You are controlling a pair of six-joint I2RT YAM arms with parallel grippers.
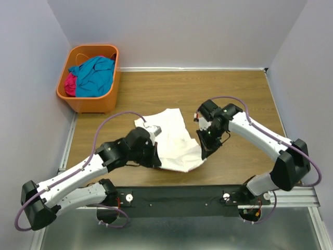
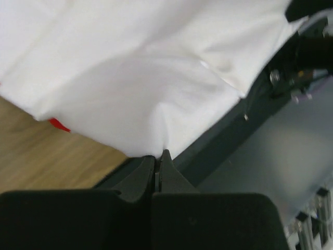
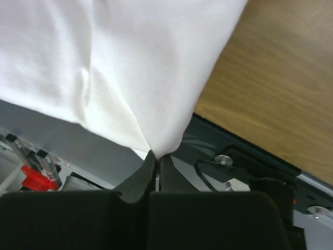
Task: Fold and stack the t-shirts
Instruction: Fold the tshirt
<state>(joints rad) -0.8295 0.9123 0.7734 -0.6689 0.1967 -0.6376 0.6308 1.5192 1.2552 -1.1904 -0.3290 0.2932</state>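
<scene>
The white t-shirt hangs lifted over the table's near middle, held between both grippers. My left gripper is shut on its near-left edge; in the left wrist view the cloth runs into the closed gripper, and a bit of red print shows under it. My right gripper is shut on its near-right corner; in the right wrist view the cloth is pinched at the gripper. The teal-blue t-shirt and the magenta t-shirt lie in the orange basket.
The orange basket stands at the table's far left corner against the wall. The black rail with both arm bases runs along the near edge. Grey walls close in the left, back and right sides.
</scene>
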